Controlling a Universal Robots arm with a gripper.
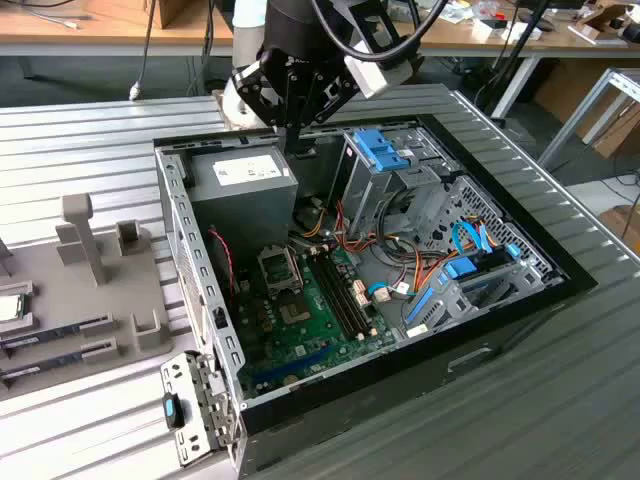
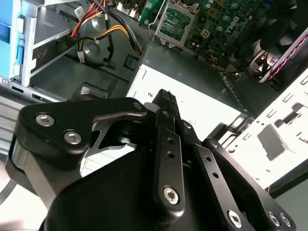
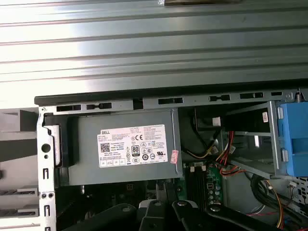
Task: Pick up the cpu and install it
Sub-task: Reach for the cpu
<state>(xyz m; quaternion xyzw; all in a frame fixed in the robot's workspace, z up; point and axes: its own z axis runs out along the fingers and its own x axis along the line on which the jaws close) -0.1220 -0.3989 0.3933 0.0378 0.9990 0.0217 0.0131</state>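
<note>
Ribbed metal table (image 1: pixel 90 140) carries the open computer case (image 1: pixel 330 398), where I note the gripper (image 1: pixel 297 143) above the grey power supply (image 1: pixel 245 185), fingers pressed together on nothing, and the cpu (image 1: pixel 8 307) lying on the grey holder tray (image 1: pixel 140 285) at the exterior view's left, well apart.

Open PC case (image 1: pixel 420 375) lies flat on slatted metal bench (image 1: pixel 80 130). Inside: grey PSU (image 1: pixel 245 185) w/ white label at far corner, green board (image 1: pixel 300 335) on case floor, blue drive caddy (image 1: pixel 385 150) toward exterior view's right, red/orange/yellow cables (image 1: pixel 350 235) btwn them. Grey holder tray (image 1: pixel 100 290) sits beside case on exterior view's left, w/ long narrow sticks (image 1: pixel 55 335) in its slots.
</note>
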